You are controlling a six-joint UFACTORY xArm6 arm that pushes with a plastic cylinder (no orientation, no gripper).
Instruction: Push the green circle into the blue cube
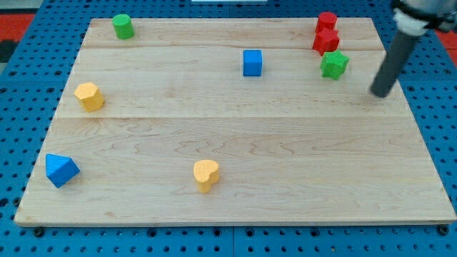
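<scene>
Green circle (123, 26) top-left of wooden board (235, 193) | my tip (380, 91) far right

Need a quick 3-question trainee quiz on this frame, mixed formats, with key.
1. True or false: my tip touches the green circle.
2. Which block lies nearest my tip? A) green star B) blue cube C) yellow heart
3. Fill in: the blue triangle sits near the view's bottom-____ corner.

Key: 1 false; 2 A; 3 left.
</scene>
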